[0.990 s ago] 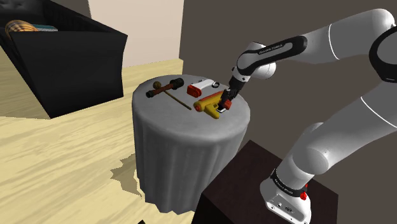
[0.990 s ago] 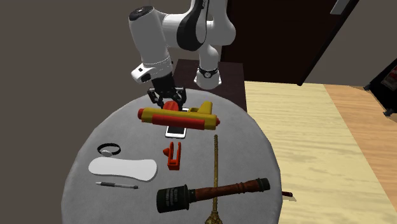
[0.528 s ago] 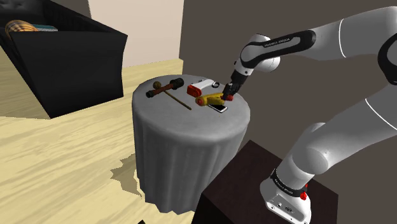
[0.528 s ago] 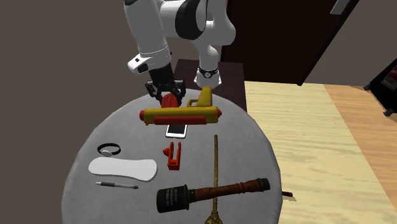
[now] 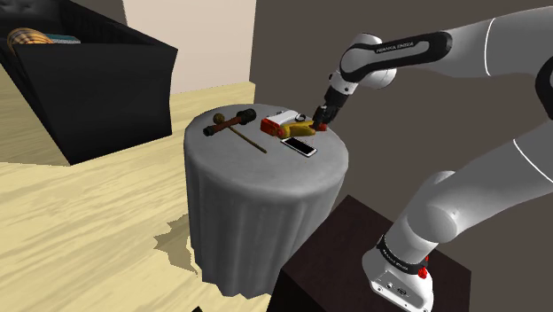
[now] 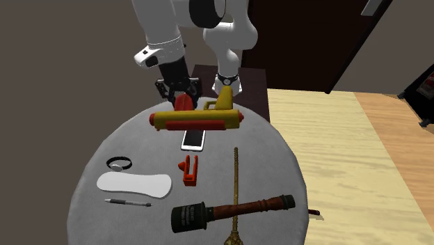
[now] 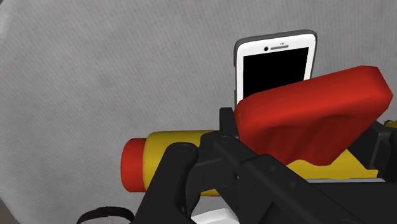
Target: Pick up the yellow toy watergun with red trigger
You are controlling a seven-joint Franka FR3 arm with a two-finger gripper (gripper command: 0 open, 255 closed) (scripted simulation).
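Observation:
The yellow toy watergun [image 6: 198,120] with red parts hangs level above the round grey table [image 6: 104,209], clear of its top. My black gripper [image 6: 179,95] is shut on the watergun's red top piece [image 7: 305,118] from above. In the shoulder view the watergun [image 5: 299,128] hangs under the gripper [image 5: 321,118] near the table's far side. The wrist view has the yellow barrel with its red end cap [image 7: 133,164] crossing below the fingers [image 7: 210,172], the table far beneath.
A white smartphone [image 6: 194,139] lies right under the watergun. Also on the table: a red clip [image 6: 188,170], a black ring [image 6: 119,163], a white flat pad [image 6: 134,185], a pen [image 6: 127,202], a stick grenade [image 6: 229,209], a thin rod [image 6: 236,188]. A black sofa [image 5: 89,80] stands to the shoulder view's left.
The gripper has risen with the watergun in its grasp. The toy left the tabletop and now hangs above the smartphone, which has come fully into sight.

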